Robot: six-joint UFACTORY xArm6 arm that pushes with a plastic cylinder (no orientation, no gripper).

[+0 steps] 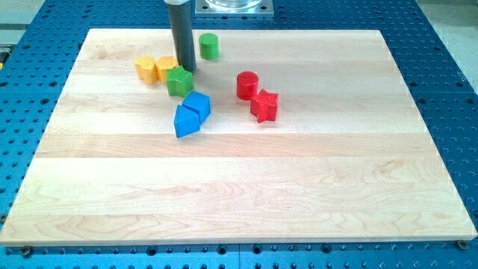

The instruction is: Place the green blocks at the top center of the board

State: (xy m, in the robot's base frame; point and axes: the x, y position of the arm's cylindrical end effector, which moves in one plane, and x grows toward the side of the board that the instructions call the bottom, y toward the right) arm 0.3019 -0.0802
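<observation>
One green cylinder (208, 46) sits near the board's top edge; my tip (186, 70), a bare gripless rod, touches the green star (179, 81), which likely needs nudging toward it next.

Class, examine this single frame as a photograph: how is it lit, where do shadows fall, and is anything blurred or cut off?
Camera view: even, soft lighting, no harsh glare on the pale wooden board; only short faint shadows beside the red cylinder block and blue blocks; the dark rod is cropped by the view's top, my tip touching the green star-shaped block; the small green cylinder block looks slightly soft.
</observation>
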